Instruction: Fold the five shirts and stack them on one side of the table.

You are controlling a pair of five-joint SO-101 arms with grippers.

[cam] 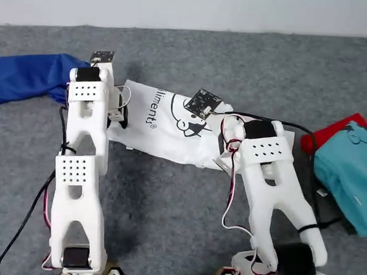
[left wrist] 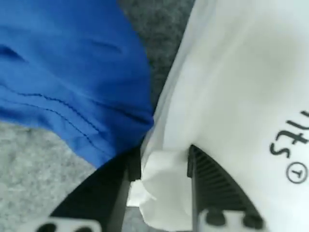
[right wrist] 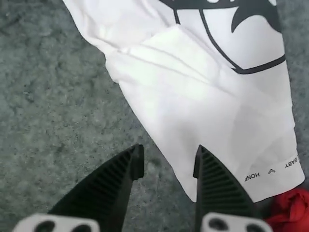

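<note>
A white shirt with black print lies crumpled mid-table. My left gripper is closing on a bunched fold of the white shirt at its left edge, seen from above at the left gripper. A blue shirt lies right beside that grip, spread at the far left as the blue shirt. My right gripper stands open low over the hem of the white shirt, one finger over cloth, the other over bare mat. From above the right gripper sits at the shirt's right end.
A teal shirt lies folded at the right edge on top of a red shirt and darker cloth. The red shirt lies just beyond the white hem. Grey mat covers the table; cables hang along both arms.
</note>
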